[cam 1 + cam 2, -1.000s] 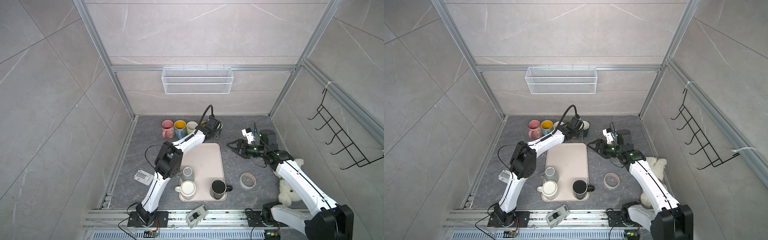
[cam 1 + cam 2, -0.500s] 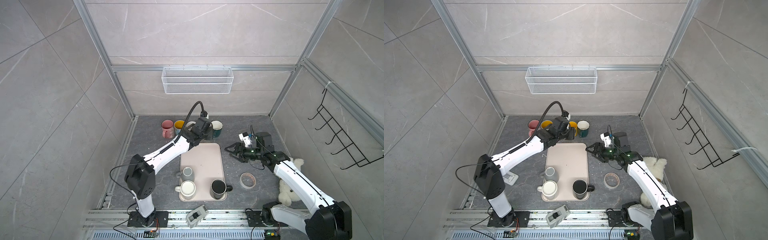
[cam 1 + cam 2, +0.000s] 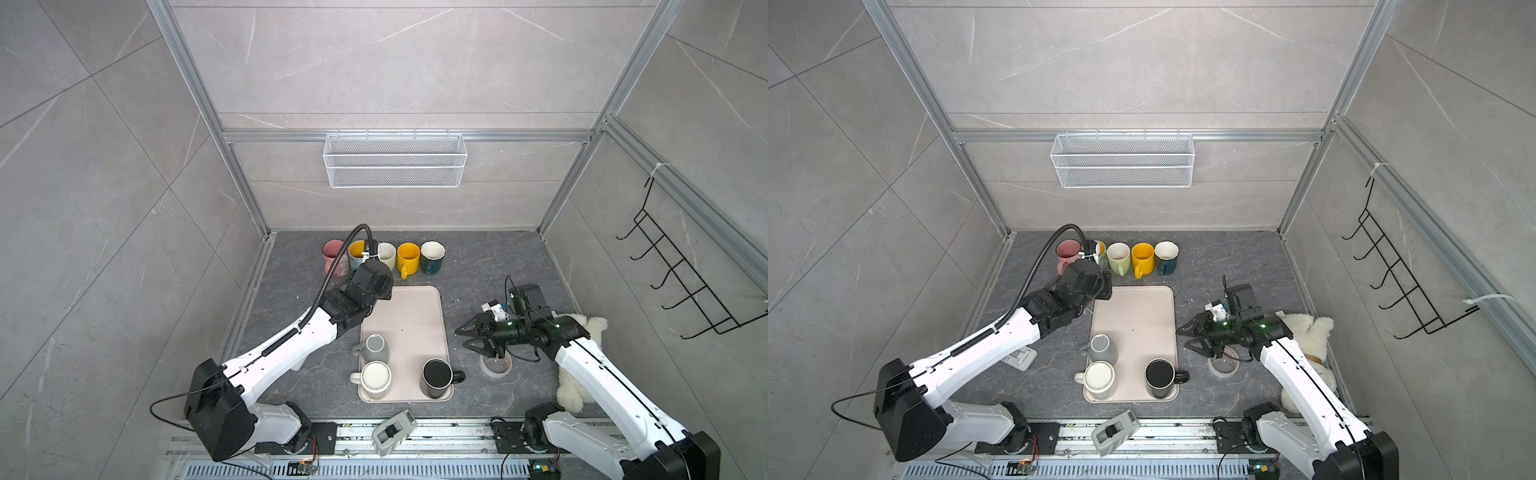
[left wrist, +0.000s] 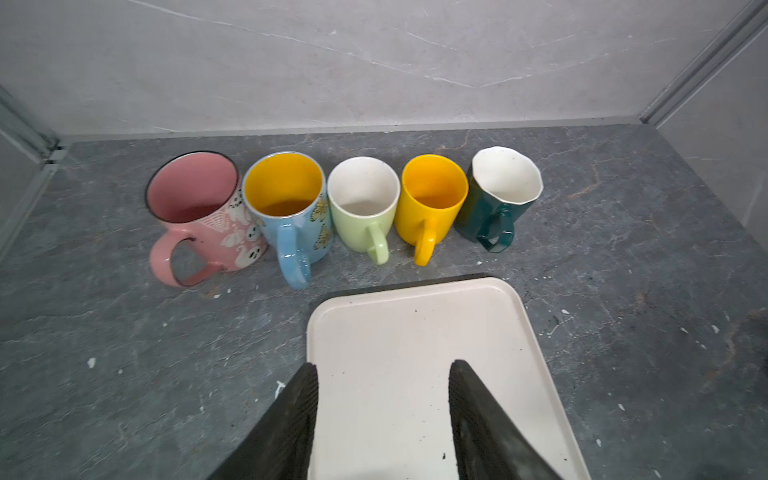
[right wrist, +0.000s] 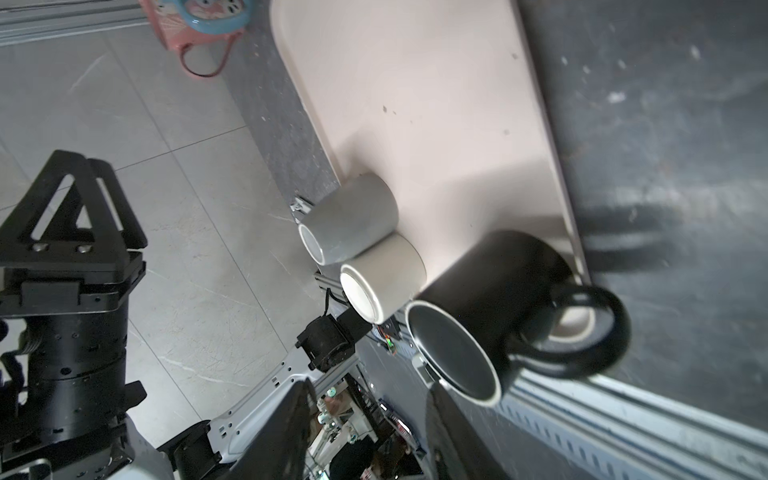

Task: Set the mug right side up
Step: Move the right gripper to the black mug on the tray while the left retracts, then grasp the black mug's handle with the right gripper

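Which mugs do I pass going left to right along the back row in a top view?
pink mug → blue mug → pale green mug → yellow mug → dark green mug

Three mugs stand upside down, bases up, at the near end of the tray (image 3: pixel 409 316). The grey mug (image 3: pixel 374 348) is by the left edge. The cream mug (image 3: pixel 375 376) is just beside it in the near left corner. The black mug (image 3: pixel 435 376) is in the near right corner (handle past the right rim).
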`<control>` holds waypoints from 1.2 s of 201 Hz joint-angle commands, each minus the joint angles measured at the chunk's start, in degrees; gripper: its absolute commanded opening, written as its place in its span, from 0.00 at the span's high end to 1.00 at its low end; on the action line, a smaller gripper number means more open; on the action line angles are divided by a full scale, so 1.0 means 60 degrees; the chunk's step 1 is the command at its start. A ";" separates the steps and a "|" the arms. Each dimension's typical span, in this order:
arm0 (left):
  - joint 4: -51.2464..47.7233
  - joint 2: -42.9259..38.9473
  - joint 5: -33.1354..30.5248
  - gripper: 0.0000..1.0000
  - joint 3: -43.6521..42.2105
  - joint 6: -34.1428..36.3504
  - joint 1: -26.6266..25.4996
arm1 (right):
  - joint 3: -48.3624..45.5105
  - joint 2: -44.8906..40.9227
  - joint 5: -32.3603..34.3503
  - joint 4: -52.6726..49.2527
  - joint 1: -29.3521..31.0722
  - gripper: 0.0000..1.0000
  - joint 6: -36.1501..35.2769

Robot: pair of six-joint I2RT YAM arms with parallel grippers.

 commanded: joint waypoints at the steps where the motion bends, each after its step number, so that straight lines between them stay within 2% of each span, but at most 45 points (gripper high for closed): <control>1: 0.0182 -0.0576 -0.0859 0.46 -0.0393 0.0133 0.0012 | 0.0244 -0.0057 0.0065 -0.2183 0.0075 0.51 0.0325; 41: 0.0148 -0.0949 -0.1279 0.44 -0.0966 0.0149 0.0007 | -0.0268 0.0218 0.0504 -0.3257 0.0271 0.46 0.0386; 129: -0.0016 -0.0833 -0.1406 0.42 -0.1063 0.0076 0.0007 | -0.2022 0.0814 0.0975 0.0229 0.1331 0.44 0.3794; 217: 0.0069 -0.0526 -0.1450 0.40 -0.0953 0.0242 0.0027 | -0.1993 0.1679 0.1207 0.1394 0.1501 0.43 0.4347; 241: 0.0055 -0.0481 -0.1461 0.40 -0.0960 0.0250 0.0025 | -0.1904 0.1937 0.1207 0.1523 0.1515 0.46 0.4311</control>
